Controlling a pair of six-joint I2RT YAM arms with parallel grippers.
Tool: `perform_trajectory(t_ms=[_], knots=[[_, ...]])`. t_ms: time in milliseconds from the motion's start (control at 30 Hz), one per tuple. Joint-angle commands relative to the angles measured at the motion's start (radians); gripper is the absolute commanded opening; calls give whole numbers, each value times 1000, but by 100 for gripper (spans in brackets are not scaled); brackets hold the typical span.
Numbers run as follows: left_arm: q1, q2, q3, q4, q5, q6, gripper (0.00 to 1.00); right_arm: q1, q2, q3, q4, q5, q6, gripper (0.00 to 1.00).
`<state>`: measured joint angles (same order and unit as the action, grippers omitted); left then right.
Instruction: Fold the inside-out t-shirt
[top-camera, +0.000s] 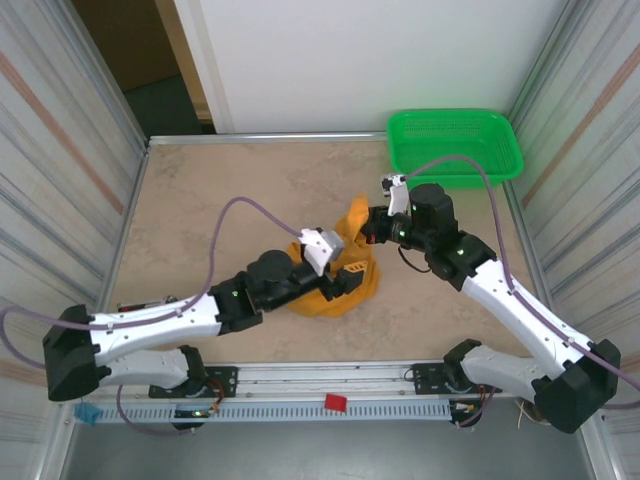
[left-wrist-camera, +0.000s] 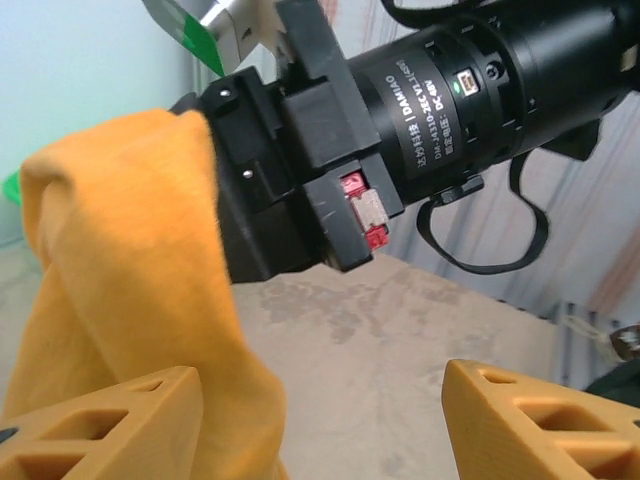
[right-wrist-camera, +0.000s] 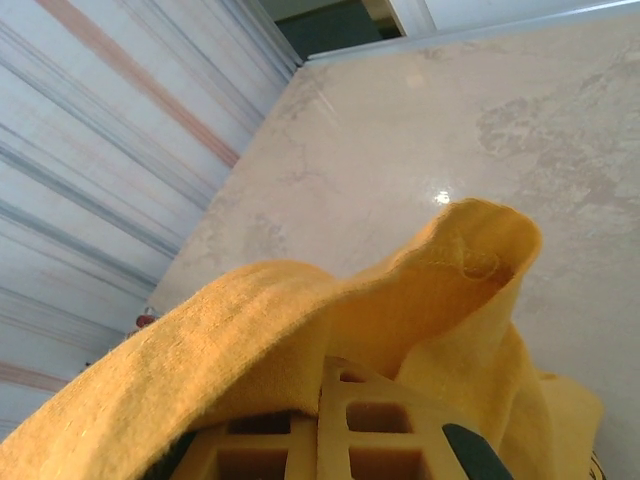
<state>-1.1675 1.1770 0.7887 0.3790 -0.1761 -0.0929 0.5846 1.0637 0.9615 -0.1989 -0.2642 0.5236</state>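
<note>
The inside-out t-shirt (top-camera: 338, 290) is a mustard-orange heap in the middle of the table, with one part pulled up into a peak (top-camera: 355, 214). My right gripper (top-camera: 368, 228) is shut on that peak; in the right wrist view its fingers (right-wrist-camera: 322, 375) meet with the cloth (right-wrist-camera: 300, 310) draped over them. My left gripper (top-camera: 345, 281) is raised beside the heap. In the left wrist view it stands open (left-wrist-camera: 320, 430). The hanging cloth (left-wrist-camera: 120, 260) brushes its left finger (left-wrist-camera: 100, 420), and the right finger (left-wrist-camera: 540, 420) is free over bare table.
A green basket (top-camera: 455, 145) stands at the table's back right corner. Metal rails edge the table (top-camera: 200, 190), with walls close on both sides. The right arm's black wrist (left-wrist-camera: 450, 90) hangs close above my left gripper.
</note>
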Motion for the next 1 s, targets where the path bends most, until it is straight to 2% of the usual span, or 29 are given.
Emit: perform_trajectory(t_ms=[0,100,167,233,367,433,600,733,833,867,933,967], knots=[[-9,60,51,41,-200,111,66,13,-5,53,2,28,22,0],[-4,123,84,68,-302,107,67,20,-11,59,3,25,24,0],[18,139,94,73,-328,81,66,26,-18,61,-2,25,26,0],[63,140,100,27,-312,10,59,27,-30,59,-7,26,29,0],[219,79,28,32,-61,-141,15,18,-58,48,-13,43,36,0],[310,39,-33,97,138,-207,0,7,-61,39,-11,41,46,0],[532,8,-123,310,670,-388,0,-23,-32,25,9,15,71,0],[581,36,-84,367,943,-493,0,-46,17,34,21,-3,78,0],[582,74,-61,495,1050,-606,0,-65,66,50,3,-13,57,0],[582,87,-54,542,1073,-643,0,-75,87,73,-43,-18,44,5],[582,108,-32,595,1107,-697,0,-95,91,91,-90,-39,23,31],[582,115,-22,606,1120,-711,0,-105,70,87,-98,-56,19,35]])
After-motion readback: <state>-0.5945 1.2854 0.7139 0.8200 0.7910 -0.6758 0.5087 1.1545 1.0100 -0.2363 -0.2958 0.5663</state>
